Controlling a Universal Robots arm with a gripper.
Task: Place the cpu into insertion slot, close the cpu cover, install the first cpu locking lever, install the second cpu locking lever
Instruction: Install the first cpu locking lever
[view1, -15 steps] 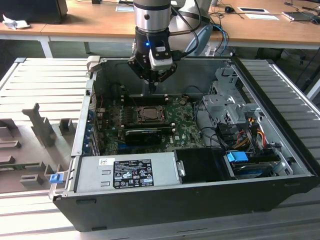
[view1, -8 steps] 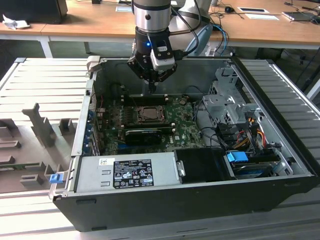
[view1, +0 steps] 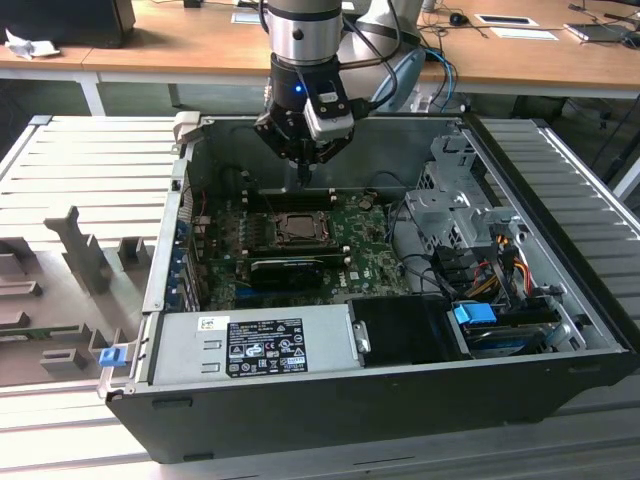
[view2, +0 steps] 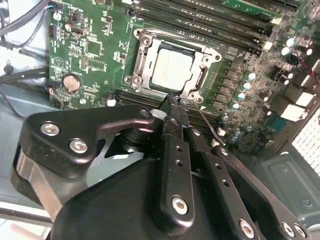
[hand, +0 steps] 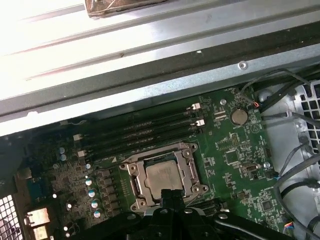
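Observation:
The cpu (view2: 172, 67) lies flat in the insertion slot (view1: 297, 228) on the green board, its pale face showing through the window of the cpu cover (view2: 142, 60). The cover lies down over the socket. In the first wrist view the cpu (hand: 162, 177) sits framed by the cover (hand: 131, 175). My gripper (view2: 174, 100) is shut, its black fingertips pressed together in the air well above the socket. A thin metal lever rod (view2: 206, 122) runs beside the tips. In the exterior view the gripper (view1: 303, 178) hangs well above the board, over the socket.
Memory slots (hand: 145, 132) run along the socket's far side. A black expansion card (view1: 290, 270) lies in front of the socket, with the grey power-supply box (view1: 255, 345) nearer still. A drive cage (view1: 450, 200) and cables (view1: 490, 270) fill the exterior view's right.

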